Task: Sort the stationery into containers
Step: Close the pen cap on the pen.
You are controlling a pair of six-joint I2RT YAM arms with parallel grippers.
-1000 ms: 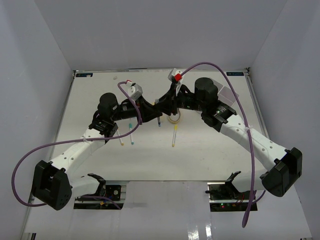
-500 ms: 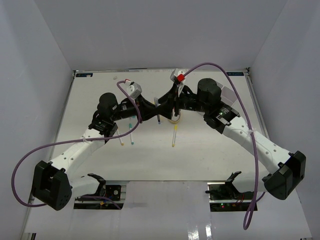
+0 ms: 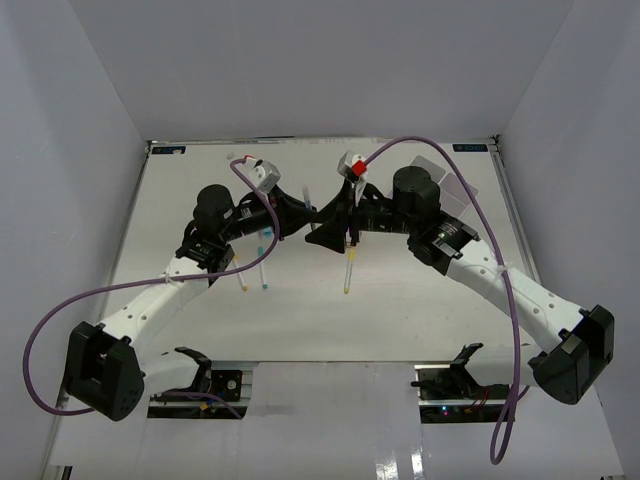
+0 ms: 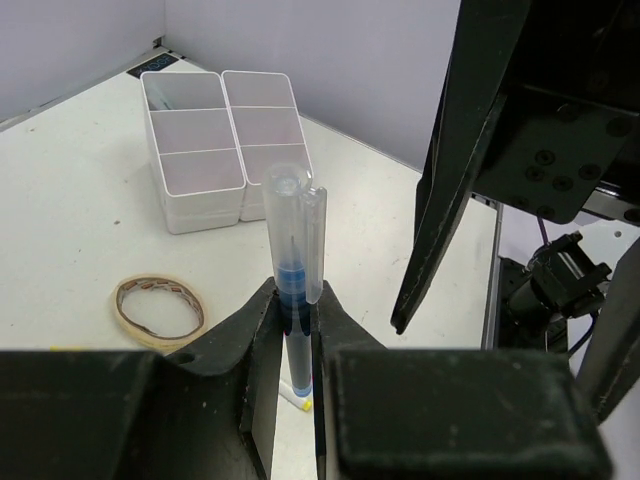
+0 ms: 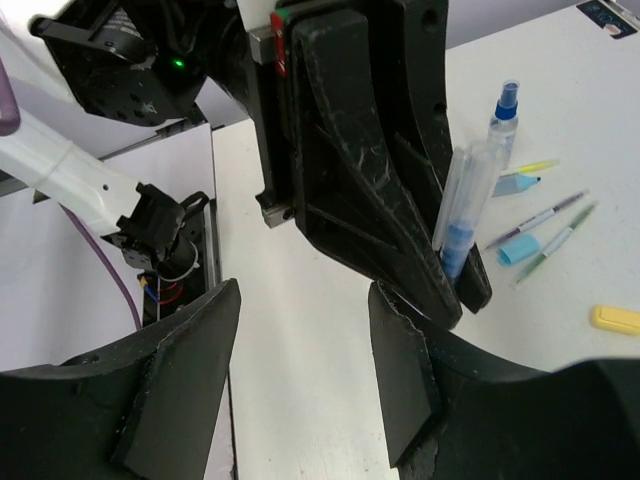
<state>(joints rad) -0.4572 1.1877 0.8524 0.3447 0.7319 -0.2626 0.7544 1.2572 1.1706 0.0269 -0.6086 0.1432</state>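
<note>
My left gripper (image 4: 290, 312) is shut on a pen (image 4: 292, 240) with a clear cap and a blue inside, held upright above the table. My right gripper (image 5: 300, 370) stands open with nothing between its fingers, close beside the left gripper (image 5: 400, 190) and the pen (image 5: 462, 205). In the top view the two grippers (image 3: 303, 212) (image 3: 323, 238) meet at mid-table. The white divided containers (image 4: 225, 140) stand beyond the pen, and a tan roll of tape lies to the left of it.
On the table lie a blue-capped bottle (image 5: 503, 112), thin pens (image 5: 538, 217), a light blue block (image 5: 515, 250) and a yellow block (image 5: 614, 319). A yellow-tipped pen (image 3: 348, 270) and two more pens (image 3: 262, 262) lie near the centre. Grey walls enclose the table.
The right gripper's jaws have opened wider, and it has moved a little, now covering the roll of tape in the top view. The left gripper still holds the pen, at about the same height.
</note>
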